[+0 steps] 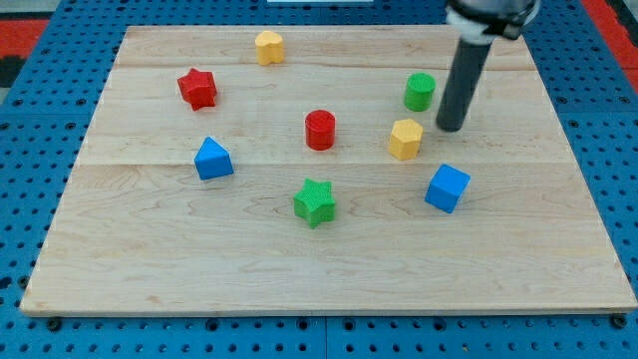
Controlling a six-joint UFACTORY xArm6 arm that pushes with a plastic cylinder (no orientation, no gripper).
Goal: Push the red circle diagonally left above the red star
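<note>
The red circle stands near the middle of the wooden board. The red star lies toward the view's upper left, well left of the circle and a little higher. My tip rests on the board at the view's right, far to the right of the red circle, just right of the yellow hexagon block and below the green cylinder. The tip touches no block.
A yellow block sits near the top edge. A blue triangular block lies left of centre, a green star below the red circle, and a blue cube at the lower right. Blue pegboard surrounds the board.
</note>
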